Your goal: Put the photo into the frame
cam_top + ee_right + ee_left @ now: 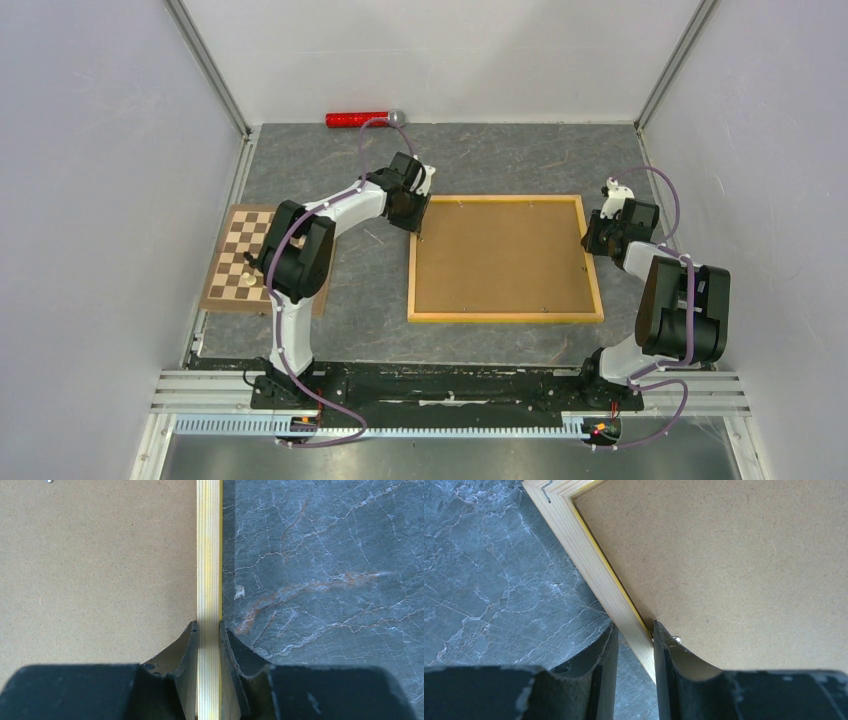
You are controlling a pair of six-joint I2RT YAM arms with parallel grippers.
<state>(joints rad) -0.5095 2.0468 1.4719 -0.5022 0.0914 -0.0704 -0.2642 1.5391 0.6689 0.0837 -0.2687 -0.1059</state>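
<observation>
The frame (505,318) lies flat on the grey table, back up, with a plain brown backing board (500,258) filling it. The photo is hidden. My left gripper (417,232) is at the frame's left rail near the far corner. In the left wrist view the left gripper (635,626) stands open astride that rail (589,560): one finger rests at the inner edge by the board (724,555), and table shows between the other finger and the wood. My right gripper (590,240) is shut on the right rail, and the right wrist view shows the right gripper (207,624) with both fingers pressed against the rail (209,555).
A brown-and-cream chessboard (240,262) with a pale piece (248,281) lies left of the left arm. A red cylinder with a grey tip (360,119) rests against the back wall. White walls close in the table on three sides.
</observation>
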